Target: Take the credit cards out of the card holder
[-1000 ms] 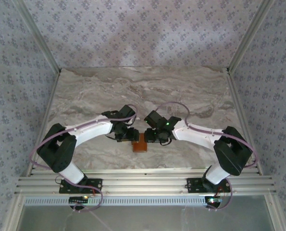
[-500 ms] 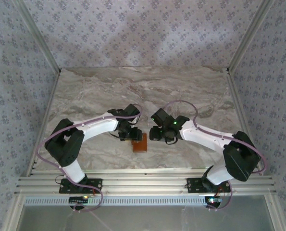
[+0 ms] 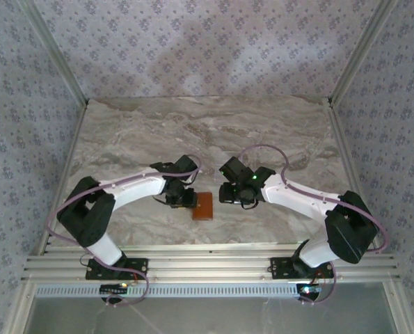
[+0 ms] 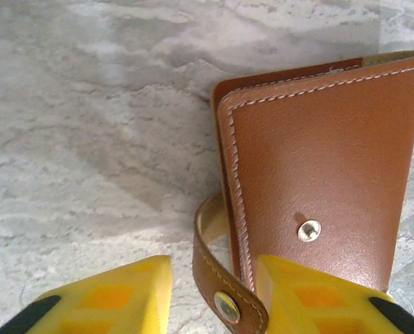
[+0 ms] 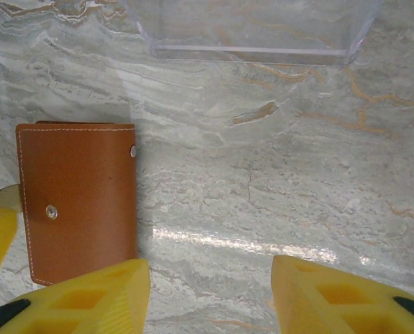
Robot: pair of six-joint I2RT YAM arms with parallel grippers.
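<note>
Since half a second ago the left gripper (image 3: 183, 198) has slid left off the holder (image 3: 204, 206), which lies shut at mid-width by the near edge of the worktop (image 3: 123, 139), its strap (image 4: 219, 296) unsnapped between the parted left fingers, while the right gripper (image 5: 210, 268) hangs wide and empty; we judge no cards out yet.

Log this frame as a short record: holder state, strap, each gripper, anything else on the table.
holder: brown, folded shut, lying flat on the table
strap: unsnapped, curling free at the holder's edge
left gripper: open, strap end between its fingers
right gripper: open, over bare marble beside the holder
tray: clear plastic, apart from the holder
task state: holder not yet opened
</note>
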